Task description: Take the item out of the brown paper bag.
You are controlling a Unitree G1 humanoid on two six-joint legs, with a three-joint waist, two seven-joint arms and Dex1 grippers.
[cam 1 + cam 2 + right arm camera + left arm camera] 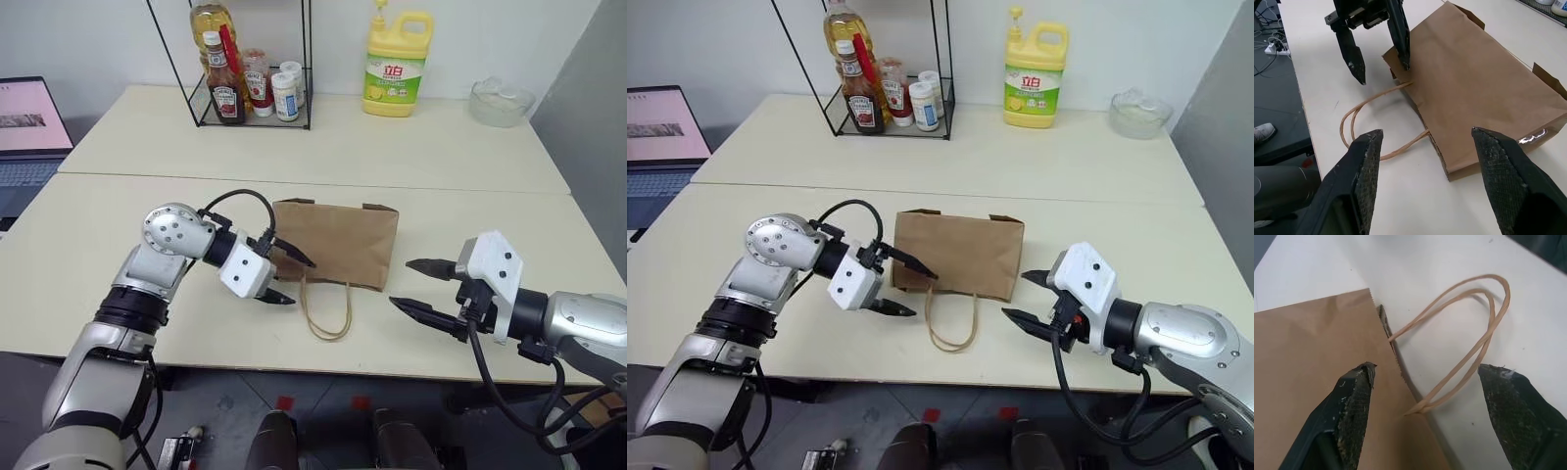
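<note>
Nearest the camera, low in the head views, the two tan loop handles (326, 311) lay flat on the table (118, 211), trailing from the mouth edge of the brown paper bag (338, 241), which sat flat at the centre of the frame with that mouth facing the near table edge. The left gripper (283, 277) hovered at the bag's lower-left corner, its fingers spread wide and holding nothing; one finger (1354, 396) stood over the paper and the other over the bare table beside the handles (whether the upper tip actually touched the paper could not be told). The right gripper (423, 286) waited at the lower right of the frame, just off the bag's right edge, likewise spread and empty. The item itself was hidden, presumably inside the bag, which looked nearly flat. The step in hand seemed to be opening the mouth: it would go best if the left gripper pinched only the top paper layer or a handle at that corner and lifted gently, so the right could reach in without dragging the bag. Farther back, at the top of the frame, stood a wire rack of bottles (245, 83), a yellow detergent jug (396, 64) and a clear bowl (501, 102).
</note>
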